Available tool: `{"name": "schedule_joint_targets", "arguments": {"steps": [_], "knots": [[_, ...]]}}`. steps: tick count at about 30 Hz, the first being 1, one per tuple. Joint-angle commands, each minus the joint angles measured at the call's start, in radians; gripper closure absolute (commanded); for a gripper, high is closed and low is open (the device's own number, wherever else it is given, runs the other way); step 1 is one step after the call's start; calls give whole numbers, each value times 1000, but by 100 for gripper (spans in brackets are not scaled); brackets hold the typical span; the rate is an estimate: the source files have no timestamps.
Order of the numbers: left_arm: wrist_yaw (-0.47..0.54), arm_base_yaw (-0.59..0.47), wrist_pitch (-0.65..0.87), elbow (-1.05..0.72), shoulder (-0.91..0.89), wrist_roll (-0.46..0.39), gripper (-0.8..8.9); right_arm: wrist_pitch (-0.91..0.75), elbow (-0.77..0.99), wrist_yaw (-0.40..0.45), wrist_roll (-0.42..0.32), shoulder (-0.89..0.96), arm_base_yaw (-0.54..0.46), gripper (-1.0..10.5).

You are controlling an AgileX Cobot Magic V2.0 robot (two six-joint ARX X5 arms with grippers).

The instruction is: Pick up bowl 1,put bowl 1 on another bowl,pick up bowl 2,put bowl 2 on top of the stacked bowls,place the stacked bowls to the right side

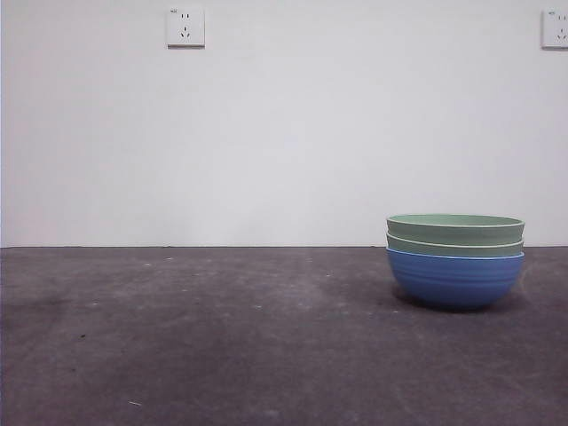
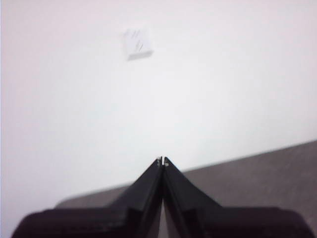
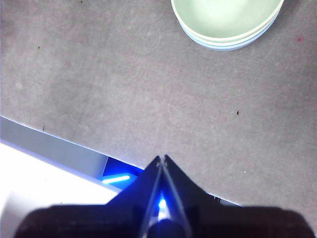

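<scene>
You have the stacked bowls [image 1: 455, 257] sitting on the dark grey table [image 1: 195, 337] toward its right side, well in front of the far edge where the surface meets the white wall [image 1: 284, 133]. The blue bowl [image 1: 454, 280] is at the bottom, resting directly on the table, and two pale green bowls [image 1: 455, 229] are nested inside it, their pale rims showing one above the other. The stack stands upright and level. Everything from the stack across to the left edge of the table is bare surface, so you have wide room there; to the right of the stack only a narrow strip of table shows before the picture ends.

Your right gripper [image 3: 162, 159] hangs above the table, well apart from the bowls, with its jaws pressed together and nothing between them. In its wrist view the stacked bowls [image 3: 228, 22] show from above, green interior uppermost, and the near edge of the table runs close under the jaws.

Your left gripper [image 2: 162, 161] is also closed on nothing, raised and facing the wall, with the far edge of the table just beyond its tips.

Two white wall sockets [image 1: 185, 27] sit high on the wall; the small marking on them is too small to read
</scene>
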State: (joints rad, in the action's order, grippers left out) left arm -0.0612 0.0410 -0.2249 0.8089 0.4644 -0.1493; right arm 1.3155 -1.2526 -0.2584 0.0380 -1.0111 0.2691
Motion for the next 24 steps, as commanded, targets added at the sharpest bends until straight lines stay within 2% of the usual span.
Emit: {"name": "schedule_joint_targets", "arguments": {"steps": [1,7,12,24], "knots": [[6,-28,58,-193,-97,-3,816,-2,2,3,5,2,0,944],[10,-57,120,-470,-238,36,816,-2,2,3,5,2,0,944],[9,-56,158,-623,-294,53,816,-2,2,3,5,2,0,944],[13,-56,154,-791,-443,79,816,-2,2,3,5,2,0,944]]}}
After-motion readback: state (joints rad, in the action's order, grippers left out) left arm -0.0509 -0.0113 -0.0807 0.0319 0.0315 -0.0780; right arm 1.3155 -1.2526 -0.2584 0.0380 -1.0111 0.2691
